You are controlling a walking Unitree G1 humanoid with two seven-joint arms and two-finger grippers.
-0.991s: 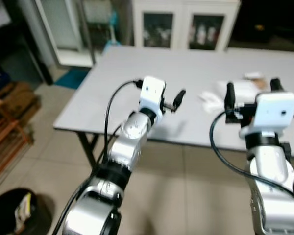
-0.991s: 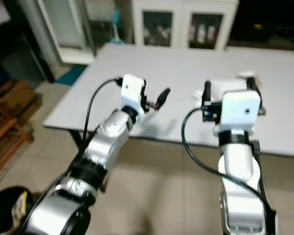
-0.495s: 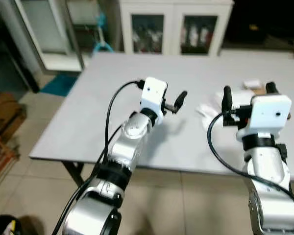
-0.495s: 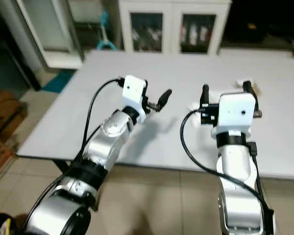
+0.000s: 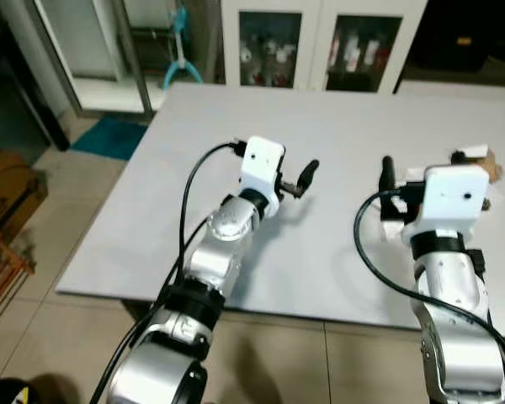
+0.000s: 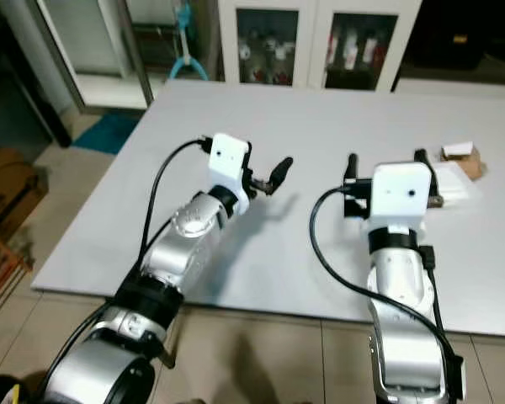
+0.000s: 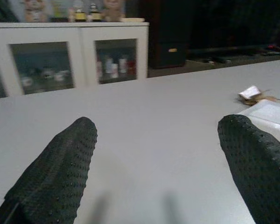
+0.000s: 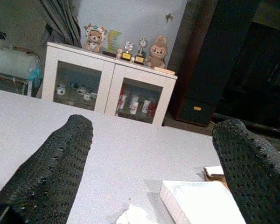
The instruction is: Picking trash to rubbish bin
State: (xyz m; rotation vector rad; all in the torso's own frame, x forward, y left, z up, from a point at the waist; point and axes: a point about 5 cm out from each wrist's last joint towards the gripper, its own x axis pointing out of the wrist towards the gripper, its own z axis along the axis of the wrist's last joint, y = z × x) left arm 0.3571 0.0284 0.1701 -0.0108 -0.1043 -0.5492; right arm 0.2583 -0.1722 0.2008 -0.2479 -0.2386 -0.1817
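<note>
With both the left pincer [image 7: 154, 158] and right pincer [image 8: 149, 163] released over the desk [image 5: 337, 126], we are approaching; next, reach the white trash [image 6: 454, 181] at two o'clock.

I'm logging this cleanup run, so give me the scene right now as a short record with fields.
surface: grey table
trash: white packet, crumpled tissue, small brown scrap, all on the table's right part
left gripper: jaws open, above the table's middle
right gripper: jaws open, just short of the white packet
background: white glass-door cabinet
</note>
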